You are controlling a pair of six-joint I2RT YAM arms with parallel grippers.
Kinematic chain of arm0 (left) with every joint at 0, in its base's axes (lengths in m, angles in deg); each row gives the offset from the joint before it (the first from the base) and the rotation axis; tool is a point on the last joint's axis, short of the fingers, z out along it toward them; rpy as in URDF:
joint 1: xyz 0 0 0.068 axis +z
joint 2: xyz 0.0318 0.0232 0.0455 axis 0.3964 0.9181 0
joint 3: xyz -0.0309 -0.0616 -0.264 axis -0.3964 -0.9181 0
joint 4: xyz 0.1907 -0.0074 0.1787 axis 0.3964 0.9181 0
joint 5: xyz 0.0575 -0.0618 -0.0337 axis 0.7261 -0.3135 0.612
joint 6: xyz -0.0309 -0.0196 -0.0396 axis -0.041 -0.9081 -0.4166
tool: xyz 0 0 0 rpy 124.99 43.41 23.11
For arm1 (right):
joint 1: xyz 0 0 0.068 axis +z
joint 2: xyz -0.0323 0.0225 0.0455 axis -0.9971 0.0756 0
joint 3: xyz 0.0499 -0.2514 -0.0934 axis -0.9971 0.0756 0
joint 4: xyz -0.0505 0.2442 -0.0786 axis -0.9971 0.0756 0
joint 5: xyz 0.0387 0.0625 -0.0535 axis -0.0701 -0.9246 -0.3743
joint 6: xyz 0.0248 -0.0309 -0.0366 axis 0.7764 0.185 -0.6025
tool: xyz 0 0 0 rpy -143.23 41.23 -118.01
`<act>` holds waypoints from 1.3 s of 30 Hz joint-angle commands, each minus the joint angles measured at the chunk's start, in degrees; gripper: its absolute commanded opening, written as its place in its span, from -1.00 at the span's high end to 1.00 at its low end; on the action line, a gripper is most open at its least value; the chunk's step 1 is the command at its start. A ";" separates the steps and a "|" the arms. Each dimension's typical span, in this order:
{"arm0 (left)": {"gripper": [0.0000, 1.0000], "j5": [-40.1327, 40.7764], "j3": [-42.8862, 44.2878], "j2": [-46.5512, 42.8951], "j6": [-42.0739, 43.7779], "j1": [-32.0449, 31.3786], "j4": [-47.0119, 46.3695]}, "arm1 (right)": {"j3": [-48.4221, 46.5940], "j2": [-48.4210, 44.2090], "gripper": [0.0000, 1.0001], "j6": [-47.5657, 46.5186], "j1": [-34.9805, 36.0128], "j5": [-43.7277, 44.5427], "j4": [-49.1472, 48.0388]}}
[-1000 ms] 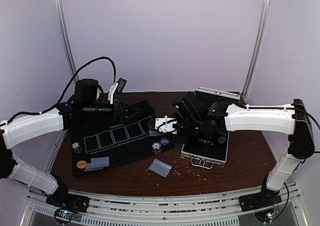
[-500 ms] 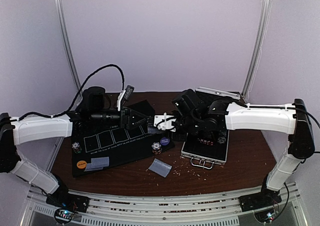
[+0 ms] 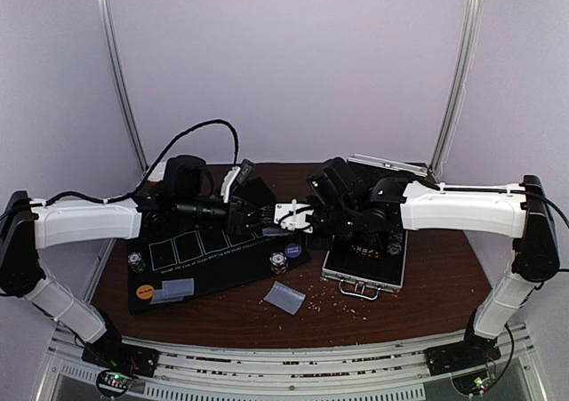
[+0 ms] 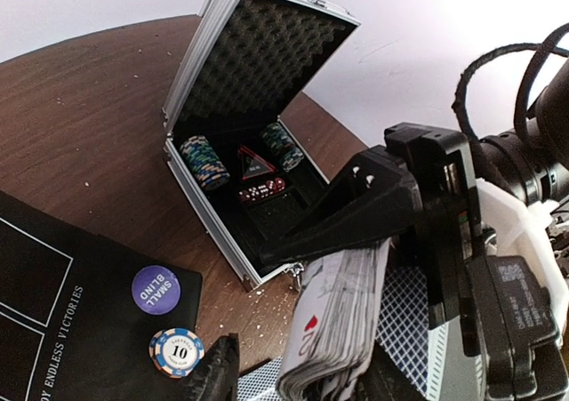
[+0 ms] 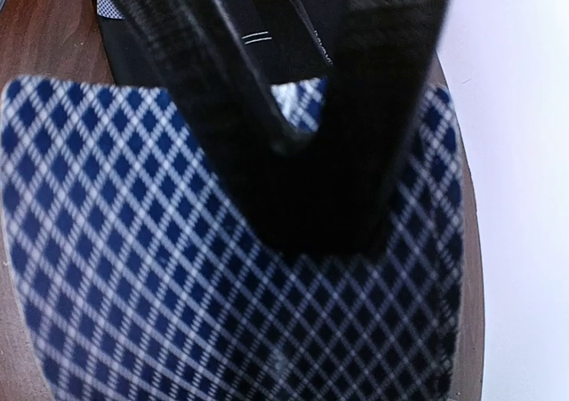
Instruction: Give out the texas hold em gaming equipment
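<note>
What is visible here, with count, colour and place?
black mat: one, black, left on table.
aluminium case: one, silver, open, right of mat.
chip stacks: four, striped; two in case, two on mat.
small red pieces: few, red, in case.
small blind disc: one, purple, on mat.
orange disc: one, orange, mat's near-left corner.
loose cards: at least two, grey-blue; on table, on mat.
deck of cards: one, blue-diamond backs, in right claw.
left claw: one, black, open, by deck.
right claw: one, black, shut on deck.

Case (image 3: 364, 260) right of mat (image 3: 206, 269); card (image 3: 286, 297) before mat.
</note>
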 commanded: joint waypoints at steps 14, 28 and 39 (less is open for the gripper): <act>0.70 3.52 -0.15 -6.43 4.25 0.01 5.92 | -1.57 0.04 0.17 0.34 0.32 0.49 -0.43; 1.00 2.23 0.00 -11.30 7.10 0.10 9.30 | -0.51 -0.07 0.17 0.34 0.03 2.12 -0.66; 1.00 -1.76 1.24 -16.63 11.91 3.74 18.73 | 1.04 -1.18 0.17 1.10 -1.57 3.04 -1.19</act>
